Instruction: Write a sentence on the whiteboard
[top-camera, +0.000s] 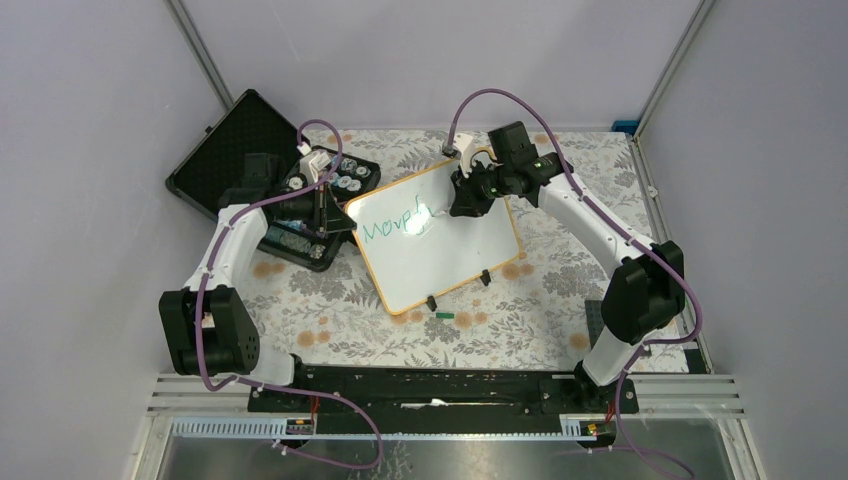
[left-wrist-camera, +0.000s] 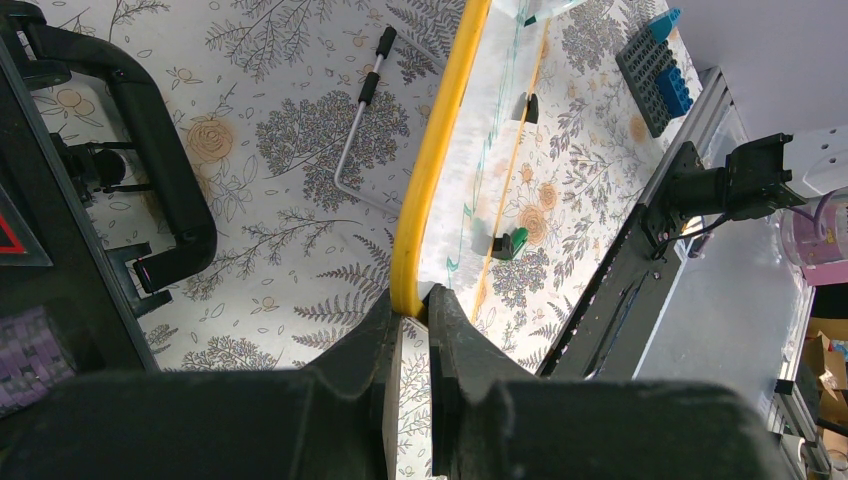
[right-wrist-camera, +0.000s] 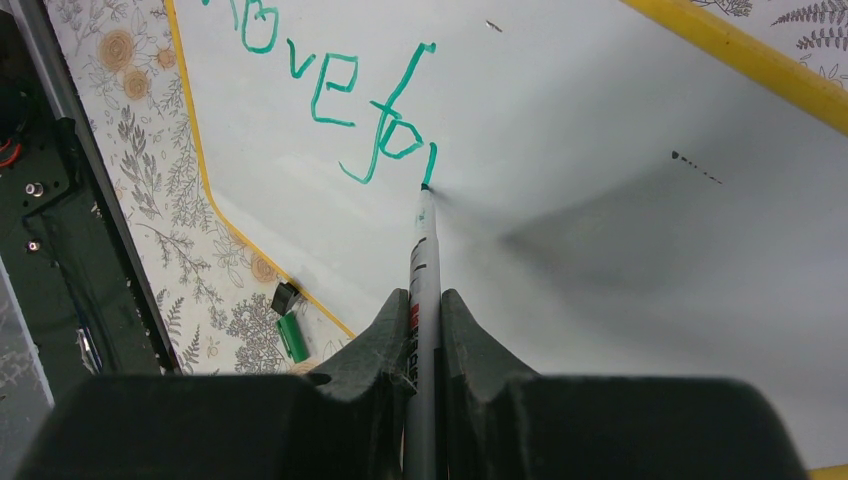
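1. Writing is partly done: the sentence reads "Move fo" plus one stroke; judge the rest unwritten.
2. Confirm the right gripper pinches the marker, tip touching the whiteboard at mid-table.
3. Confirm the left gripper is clamped on the whiteboard's edge.

Counter: floral cloth, grey leaves, orange blooms. Whiteboard at centre, askew, black clip feet toward near edge. Green cap just beside that edge. Open black case far left. Bent metal rod beside board's rim. Blue studded blocks near right corner.
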